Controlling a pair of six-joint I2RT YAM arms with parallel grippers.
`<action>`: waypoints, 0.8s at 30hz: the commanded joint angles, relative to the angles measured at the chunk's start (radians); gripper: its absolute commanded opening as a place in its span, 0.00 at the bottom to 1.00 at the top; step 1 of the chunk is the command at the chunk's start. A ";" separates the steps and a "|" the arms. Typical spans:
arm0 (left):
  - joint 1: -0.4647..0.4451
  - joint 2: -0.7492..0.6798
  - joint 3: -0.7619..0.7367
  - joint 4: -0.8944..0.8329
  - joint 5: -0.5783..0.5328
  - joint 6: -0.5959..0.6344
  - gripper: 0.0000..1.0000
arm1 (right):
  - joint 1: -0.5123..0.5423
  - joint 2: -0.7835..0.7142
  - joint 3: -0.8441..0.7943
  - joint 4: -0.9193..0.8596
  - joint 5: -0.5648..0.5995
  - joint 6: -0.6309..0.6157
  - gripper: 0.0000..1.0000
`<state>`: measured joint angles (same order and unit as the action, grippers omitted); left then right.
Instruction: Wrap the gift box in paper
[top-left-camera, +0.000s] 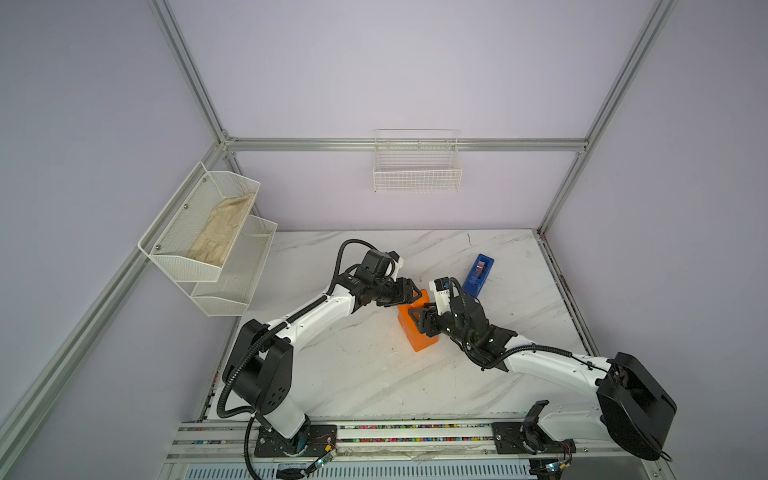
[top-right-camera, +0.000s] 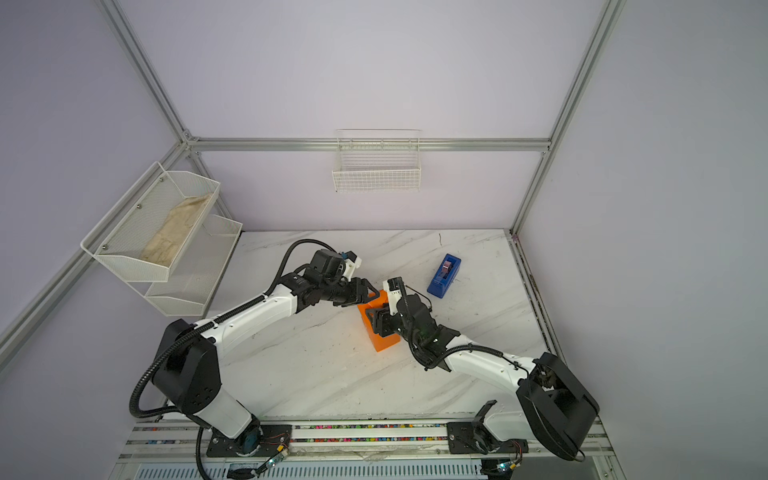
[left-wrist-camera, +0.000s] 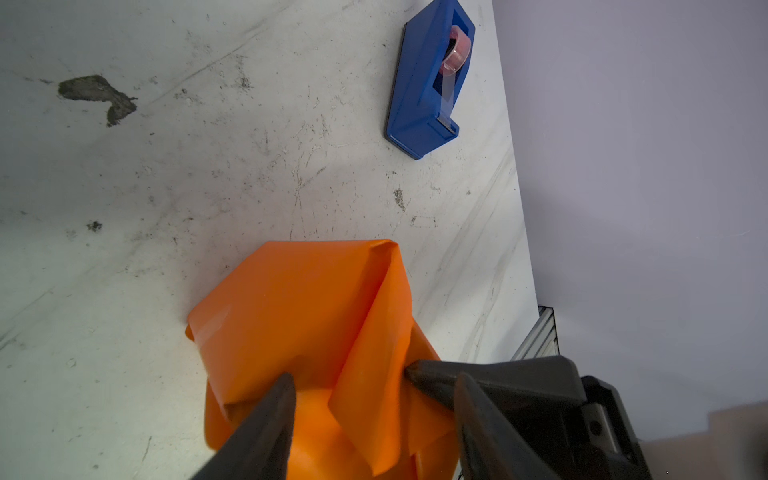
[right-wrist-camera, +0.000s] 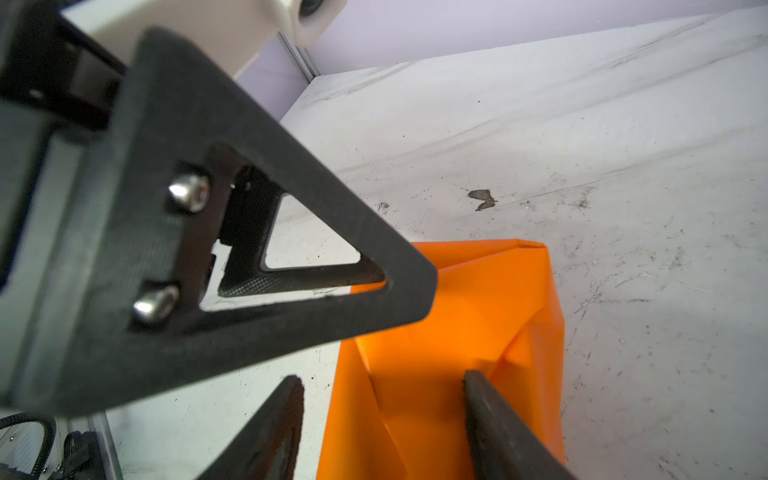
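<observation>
Orange paper forms a block-shaped parcel near the middle of a white marble-look table, with the gift box hidden beneath it. The parcel's near sides look smooth and squared in both top views, while its far end is unfinished. There the left wrist view shows the paper in loose, glossy flaps, one long fold standing up and creased at its tip. The left gripper reaches that end from the left, jaws apart, with a finger on either side of the flaps. The right gripper meets it from the right, also partly open. One of its fingers lies on the paper and its mate is over bare table. Neither gripper visibly pinches the sheet. A blue tape dispenser sits apart from the parcel, toward the table's far right.
</observation>
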<state>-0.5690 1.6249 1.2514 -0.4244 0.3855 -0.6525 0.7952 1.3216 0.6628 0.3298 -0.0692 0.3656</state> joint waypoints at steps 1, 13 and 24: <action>0.003 -0.032 0.009 -0.131 -0.131 0.051 0.62 | 0.008 -0.002 -0.029 -0.060 -0.017 0.008 0.64; -0.004 0.023 0.043 -0.169 -0.085 0.049 0.67 | 0.007 0.004 -0.024 -0.064 -0.020 0.004 0.64; -0.001 0.021 -0.032 -0.138 -0.097 0.038 0.65 | -0.010 -0.033 0.014 -0.071 -0.194 0.030 0.64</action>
<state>-0.5697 1.6478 1.2499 -0.5663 0.2989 -0.6170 0.7914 1.3033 0.6632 0.3122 -0.1455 0.3614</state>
